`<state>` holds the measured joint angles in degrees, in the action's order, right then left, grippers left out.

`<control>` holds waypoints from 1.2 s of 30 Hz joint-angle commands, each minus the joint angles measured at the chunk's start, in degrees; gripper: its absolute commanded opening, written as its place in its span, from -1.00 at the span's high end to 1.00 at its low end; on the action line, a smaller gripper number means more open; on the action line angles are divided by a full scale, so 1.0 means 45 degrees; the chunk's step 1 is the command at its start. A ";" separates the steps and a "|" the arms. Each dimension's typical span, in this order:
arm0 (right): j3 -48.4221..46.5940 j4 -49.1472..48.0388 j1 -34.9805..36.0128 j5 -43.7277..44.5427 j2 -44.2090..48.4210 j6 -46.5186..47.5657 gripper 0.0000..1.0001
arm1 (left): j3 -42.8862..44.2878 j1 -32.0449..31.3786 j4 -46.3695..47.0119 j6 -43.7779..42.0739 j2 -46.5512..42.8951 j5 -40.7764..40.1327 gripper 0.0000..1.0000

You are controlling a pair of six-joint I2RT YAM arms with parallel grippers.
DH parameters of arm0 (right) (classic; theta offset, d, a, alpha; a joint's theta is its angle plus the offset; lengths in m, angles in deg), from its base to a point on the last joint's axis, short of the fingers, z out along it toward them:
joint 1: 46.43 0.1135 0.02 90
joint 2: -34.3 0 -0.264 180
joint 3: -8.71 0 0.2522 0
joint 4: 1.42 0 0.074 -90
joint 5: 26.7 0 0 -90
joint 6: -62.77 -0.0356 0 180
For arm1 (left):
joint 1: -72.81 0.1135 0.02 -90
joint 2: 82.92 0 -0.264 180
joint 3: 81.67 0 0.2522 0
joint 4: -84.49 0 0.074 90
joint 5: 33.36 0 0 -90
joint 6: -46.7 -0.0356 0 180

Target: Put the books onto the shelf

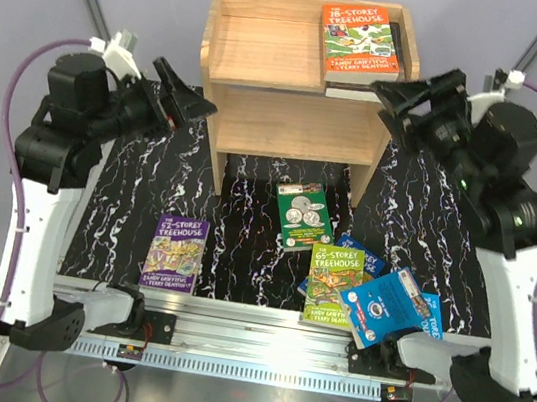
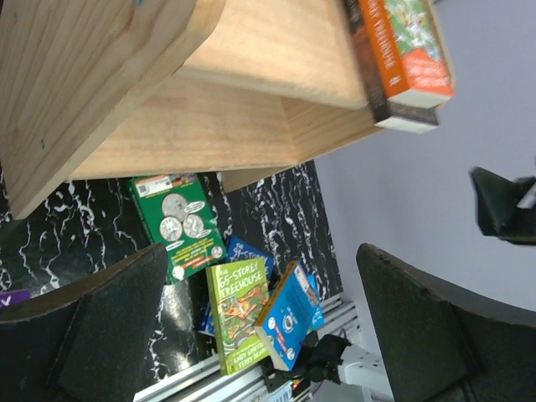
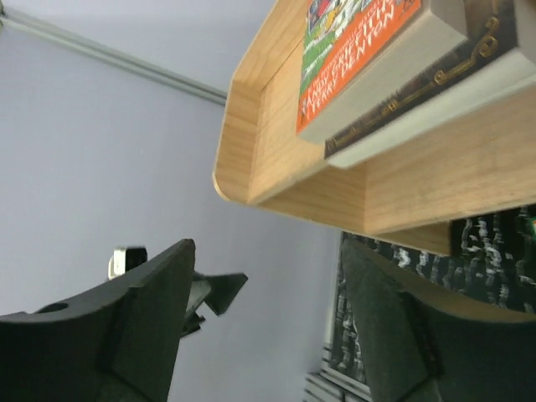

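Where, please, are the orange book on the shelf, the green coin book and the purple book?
orange book (image 1: pixel 360 43), top external view, middle of its cover.
green coin book (image 1: pixel 304 216), top external view, middle of its cover.
purple book (image 1: pixel 175 253), top external view, middle of its cover.

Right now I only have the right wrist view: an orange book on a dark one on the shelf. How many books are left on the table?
Observer: Six on the black mat: a purple book, a green coin book, a green Treehouse book, a blue book under it, a bright blue book, and a light blue book under that.
Operator: Which lies nearest my arm?
Observer: The bright blue book, propped on the pile by the right arm's base.
Operator: Lower tier?
Observer: The lower tier shows bare wood, no books.
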<state>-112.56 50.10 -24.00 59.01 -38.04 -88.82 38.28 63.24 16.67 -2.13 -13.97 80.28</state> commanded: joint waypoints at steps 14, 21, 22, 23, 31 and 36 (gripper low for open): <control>0.9393 0.5386 -0.0025 -0.0413 0.2438 0.1948 -0.99 | -1.1249 -0.7209 0.8492 0.2176 0.1549 -0.0041 -0.97; 1.1934 0.4715 -0.0142 -0.0083 0.2345 0.1809 -0.96 | -1.0065 -0.9101 1.0409 0.2179 0.5978 0.0313 -0.98; 1.2053 0.4734 -0.0142 0.0074 0.2228 0.1849 -0.96 | -0.9947 -0.9260 1.0741 0.2354 0.6412 0.0391 -0.97; 1.2170 0.4618 -0.0161 0.0211 0.2169 0.1888 -0.96 | -0.9927 -0.9397 1.1093 0.2936 0.6784 0.0508 -0.97; 1.3460 0.2724 -0.0999 0.0290 0.1115 0.2433 -0.96 | -0.9968 -0.9887 1.3599 0.4116 0.8525 -0.0036 -0.97; 1.3421 0.2216 -0.2229 0.0232 -0.0348 0.3195 -0.92 | -0.8912 -1.0042 1.2738 0.3508 0.9052 -0.1072 -0.86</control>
<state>-52.69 66.29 -31.32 57.46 -35.22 -78.37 -5.87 18.65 73.13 15.40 25.48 79.42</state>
